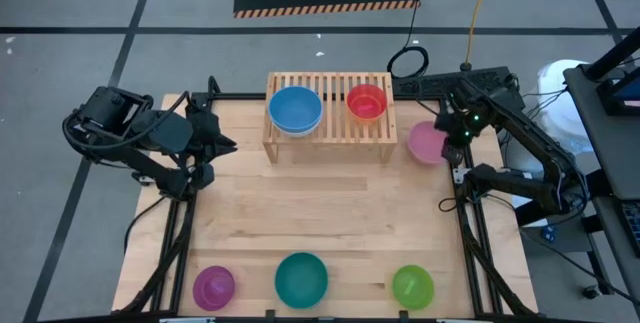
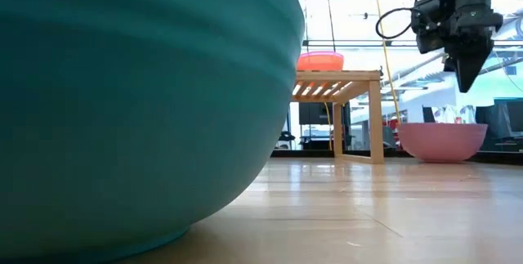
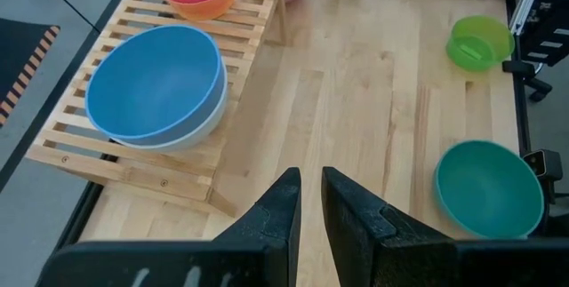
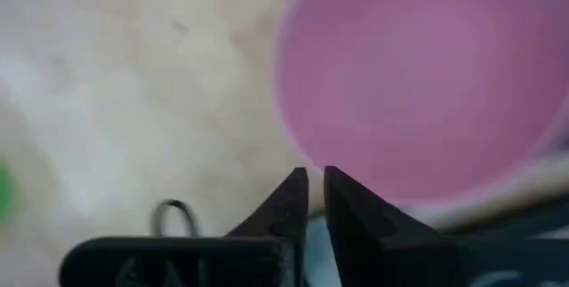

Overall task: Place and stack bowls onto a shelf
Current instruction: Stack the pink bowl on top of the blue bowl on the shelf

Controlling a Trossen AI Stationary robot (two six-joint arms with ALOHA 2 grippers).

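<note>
Pink and round, the small plastic bowl (image 1: 428, 142) sits on the table just right of the light-wood slatted shelf (image 1: 330, 128), near the table's right edge. Your right gripper (image 1: 457, 135) hangs just above its right rim, fingers close together with a thin gap, pinching nothing. Your left gripper (image 3: 307, 200) waits at the left of the high view, fingers also nearly together and empty.

Done so far: a round blue plastic bowl (image 1: 295, 108) nested in a white one, and a small red plastic bowl (image 1: 366, 101), sit on the shelf. I'd say you are under halfway. Left: the pink bowl, plus the purple bowl (image 1: 213, 285), big teal bowl (image 1: 301, 278) and green bowl (image 1: 412, 285) along the bottom edge.

You have wide bare wood in the middle. Watch the shelf leg beside the pink bowl.
</note>
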